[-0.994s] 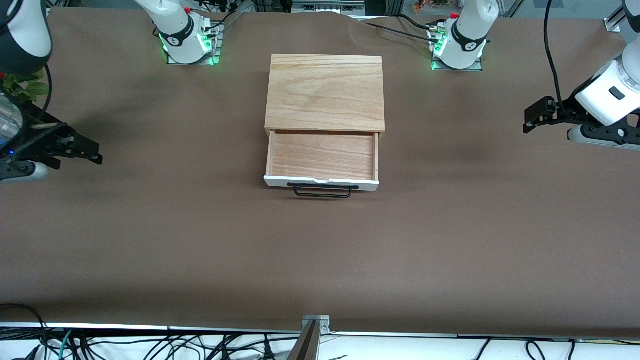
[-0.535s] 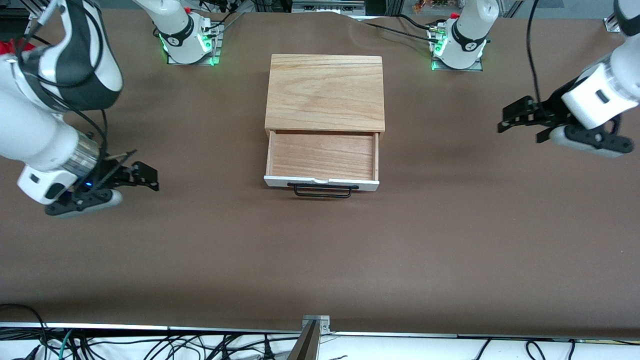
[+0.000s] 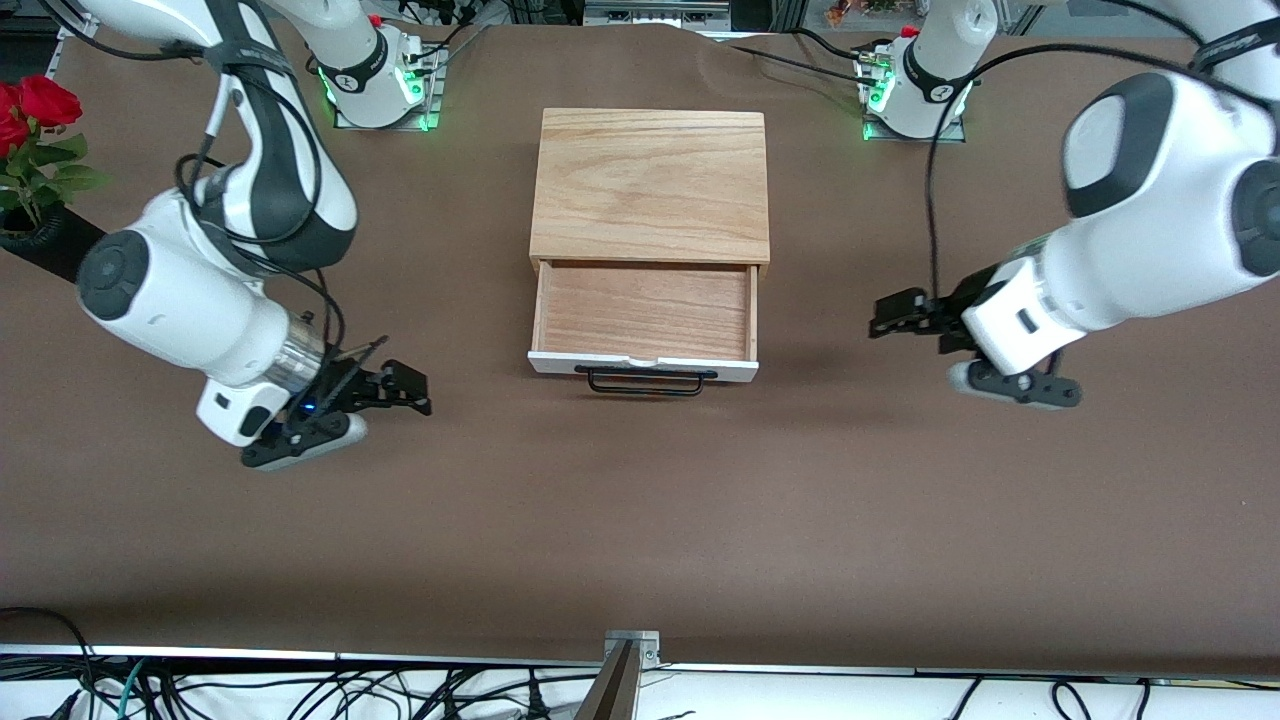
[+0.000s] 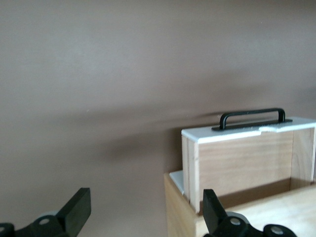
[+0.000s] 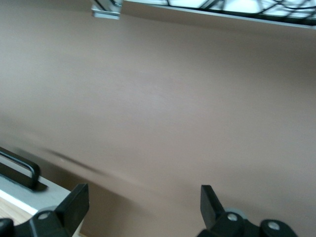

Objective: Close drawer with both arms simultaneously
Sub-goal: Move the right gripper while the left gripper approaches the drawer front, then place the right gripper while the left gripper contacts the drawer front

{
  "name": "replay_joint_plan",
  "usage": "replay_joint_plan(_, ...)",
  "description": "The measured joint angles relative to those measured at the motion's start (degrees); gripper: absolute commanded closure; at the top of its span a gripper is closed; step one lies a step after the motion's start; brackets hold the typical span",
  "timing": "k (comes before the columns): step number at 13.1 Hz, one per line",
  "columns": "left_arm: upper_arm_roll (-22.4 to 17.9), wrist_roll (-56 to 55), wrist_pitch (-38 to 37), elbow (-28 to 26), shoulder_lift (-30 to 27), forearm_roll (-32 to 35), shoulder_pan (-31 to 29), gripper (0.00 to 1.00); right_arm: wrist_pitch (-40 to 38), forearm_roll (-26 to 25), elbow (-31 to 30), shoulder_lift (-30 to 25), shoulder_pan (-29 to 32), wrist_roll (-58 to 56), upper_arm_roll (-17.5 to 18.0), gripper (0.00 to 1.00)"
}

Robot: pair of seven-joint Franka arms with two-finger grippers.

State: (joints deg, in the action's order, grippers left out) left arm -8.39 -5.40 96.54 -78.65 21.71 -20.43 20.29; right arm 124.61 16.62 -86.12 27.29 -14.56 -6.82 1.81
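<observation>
Left gripper (image 3: 893, 314) and right gripper (image 3: 408, 385), both wide open and empty, flanking open drawer (image 3: 644, 323).

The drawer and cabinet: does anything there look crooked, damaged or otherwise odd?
Nothing stands out. The drawer is pulled out of the cabinet, sits square and looks empty; its handle looks intact. The left gripper and right gripper, fingers open, hang over the table at either side, touching nothing.
</observation>
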Motion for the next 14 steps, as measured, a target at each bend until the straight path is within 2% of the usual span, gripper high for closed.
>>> replay_joint_plan(4,0.2,-0.7,3.4,0.5,4.4,-0.2,1.2,0.00,6.4,1.6,0.0,4.1,-4.1,0.2,0.1,0.00)
replay_joint_plan(7,0.2,-0.7,5.5,0.6,6.4,-1.2,1.5,0.00,8.2,5.6,0.0,6.4,-6.4,0.2,0.2,0.00)
replay_joint_plan(14,0.3,-0.7,11.6,0.6,11.6,-6.7,3.8,0.00,10.9,6.2,0.0,9.4,-10.0,0.2,0.2,0.00)
